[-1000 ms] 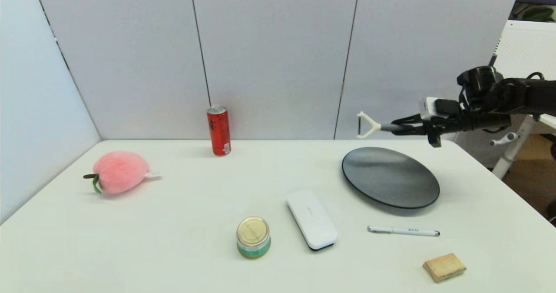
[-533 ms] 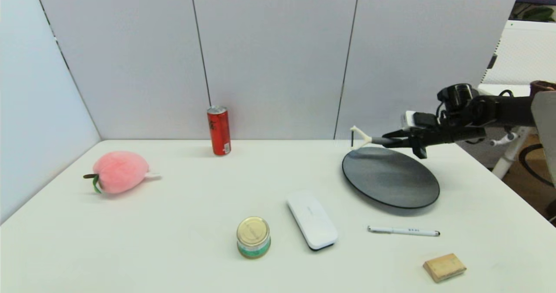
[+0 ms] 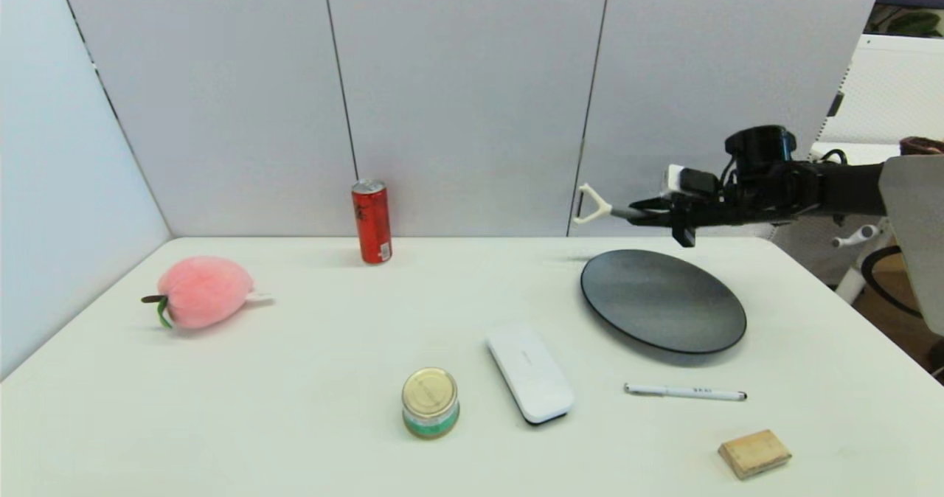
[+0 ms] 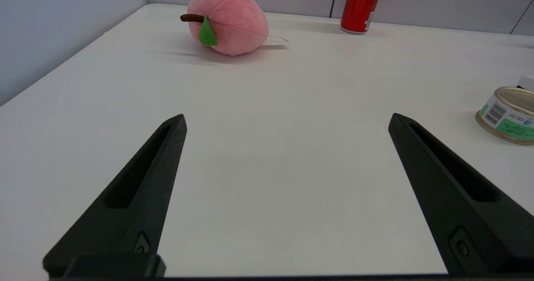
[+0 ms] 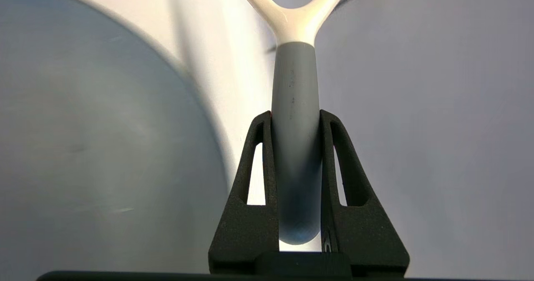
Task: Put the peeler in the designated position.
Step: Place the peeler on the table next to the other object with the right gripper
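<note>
Head view: peeler [image 3: 601, 210] level, fork leftward

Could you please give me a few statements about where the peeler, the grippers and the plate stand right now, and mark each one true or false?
1. The right gripper is shut on the peeler by its grey handle. True.
2. The peeler lies flat on the black plate. False: it is held in the air near the plate's far edge.
3. The left gripper is open over bare table. True.
4. The white pen lies on the plate. False: it lies on the table, nearer the robot than the plate.
</note>
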`<control>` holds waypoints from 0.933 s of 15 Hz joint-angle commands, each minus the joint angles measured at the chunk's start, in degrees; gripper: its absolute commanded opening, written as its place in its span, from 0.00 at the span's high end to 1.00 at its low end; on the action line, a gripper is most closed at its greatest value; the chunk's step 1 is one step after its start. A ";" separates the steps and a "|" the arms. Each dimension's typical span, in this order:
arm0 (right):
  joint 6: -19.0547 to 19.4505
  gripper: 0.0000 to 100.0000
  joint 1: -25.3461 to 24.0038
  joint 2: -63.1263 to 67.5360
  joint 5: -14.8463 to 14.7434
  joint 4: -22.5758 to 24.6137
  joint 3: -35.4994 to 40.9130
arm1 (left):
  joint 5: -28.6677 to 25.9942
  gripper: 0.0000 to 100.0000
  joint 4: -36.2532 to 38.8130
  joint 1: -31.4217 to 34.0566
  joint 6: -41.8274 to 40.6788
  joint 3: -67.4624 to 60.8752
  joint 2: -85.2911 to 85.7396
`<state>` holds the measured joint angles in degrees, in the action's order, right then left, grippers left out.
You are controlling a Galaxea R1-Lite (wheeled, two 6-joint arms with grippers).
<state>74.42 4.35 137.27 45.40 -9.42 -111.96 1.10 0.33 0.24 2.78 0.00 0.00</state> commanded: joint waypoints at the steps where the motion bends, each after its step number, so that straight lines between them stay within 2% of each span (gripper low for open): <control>1: 0.81 1.00 2.06 0.55 1.01 9.86 0.07 | 0.05 0.00 0.02 0.02 0.03 -0.09 -0.09; 5: 1.95 1.00 2.33 0.99 2.15 10.39 0.07 | 0.05 0.00 0.02 0.02 0.03 -0.09 -0.09; 8: 5.64 1.00 3.21 2.74 4.44 9.42 0.25 | 0.05 0.00 0.02 0.02 0.03 -0.09 -0.09; 11: 8.11 1.00 4.17 4.41 4.17 9.42 0.25 | 0.05 0.00 0.02 0.02 0.03 -0.09 -0.09; 14: 8.37 1.00 4.26 6.08 3.91 10.13 0.25 | 0.05 0.00 0.02 0.02 0.03 -0.09 -0.09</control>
<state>82.30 8.59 141.75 49.09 0.13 -111.71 1.12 0.33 0.24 2.76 0.00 0.00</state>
